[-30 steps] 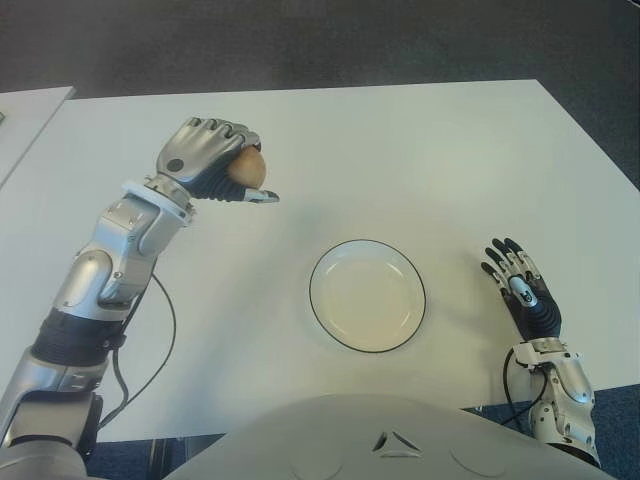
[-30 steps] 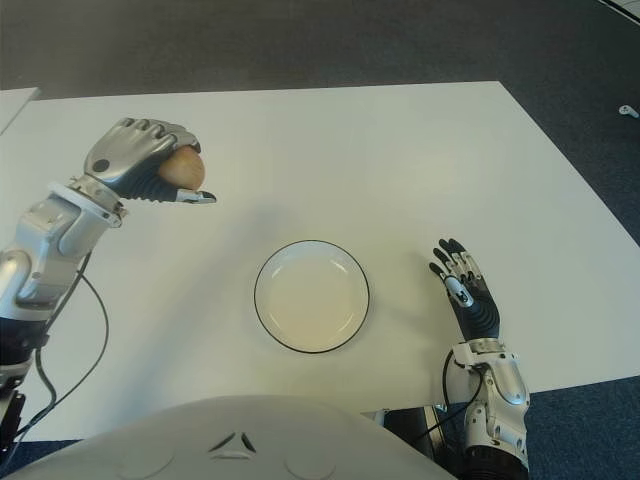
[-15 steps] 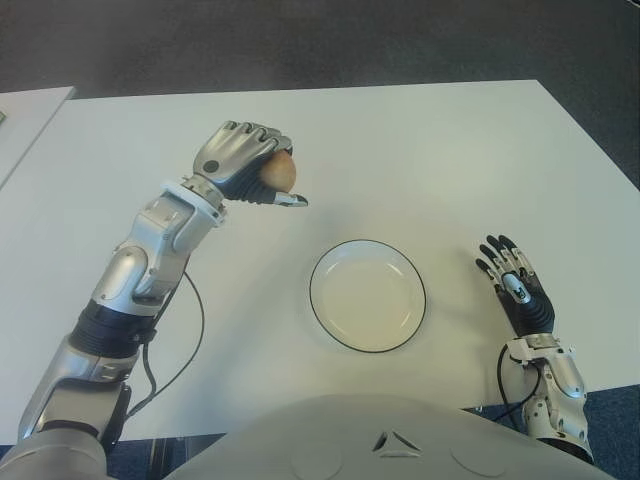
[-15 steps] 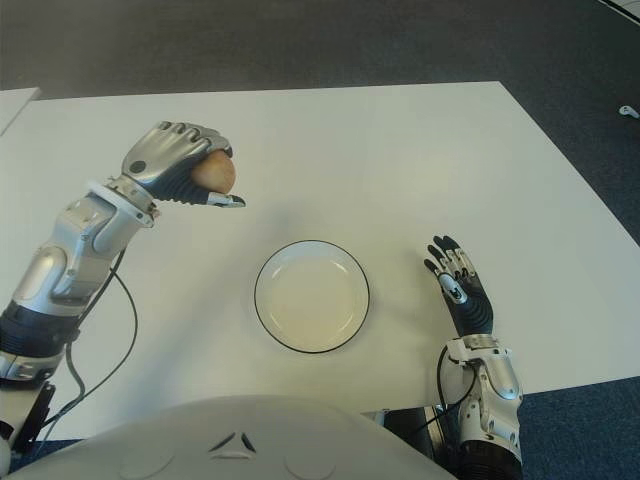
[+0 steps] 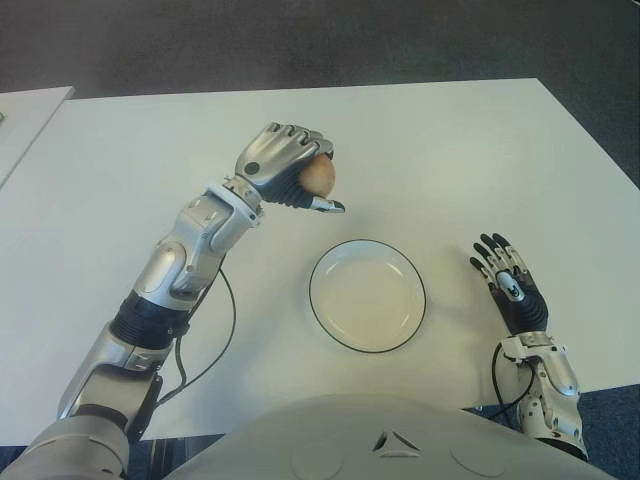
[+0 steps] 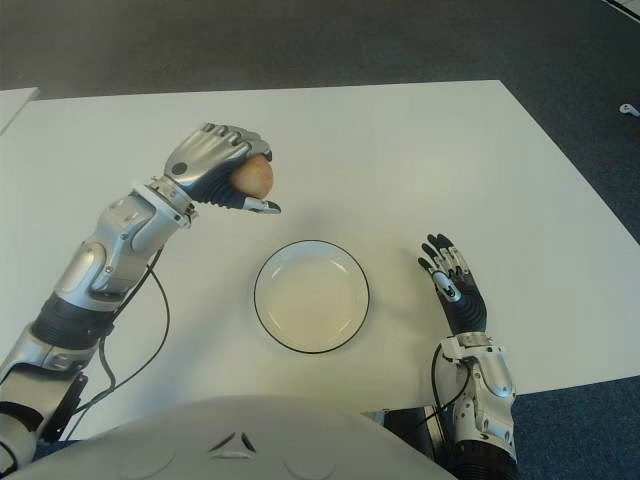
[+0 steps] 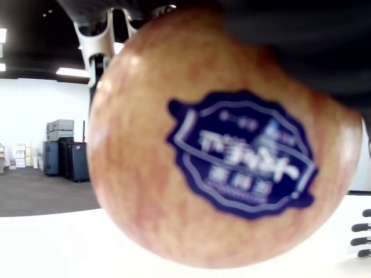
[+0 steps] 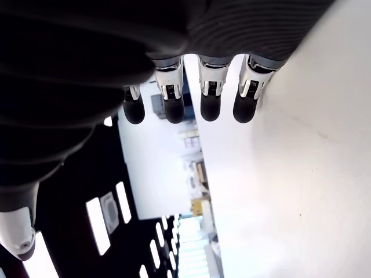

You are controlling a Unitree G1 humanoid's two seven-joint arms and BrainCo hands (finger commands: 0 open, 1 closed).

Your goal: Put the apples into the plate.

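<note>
Holding one apple, the left hand has its fingers curled tight around the fruit, raised above the white table just left of and beyond the plate; a dark blue sticker shows on the apple's skin. One plate, white with a dark rim, sits at the table's middle with nothing in it. One right hand, fingers extended and spread, holding nothing, shows right of the plate near the table's front edge; dark carpet lies beyond the table.
</note>
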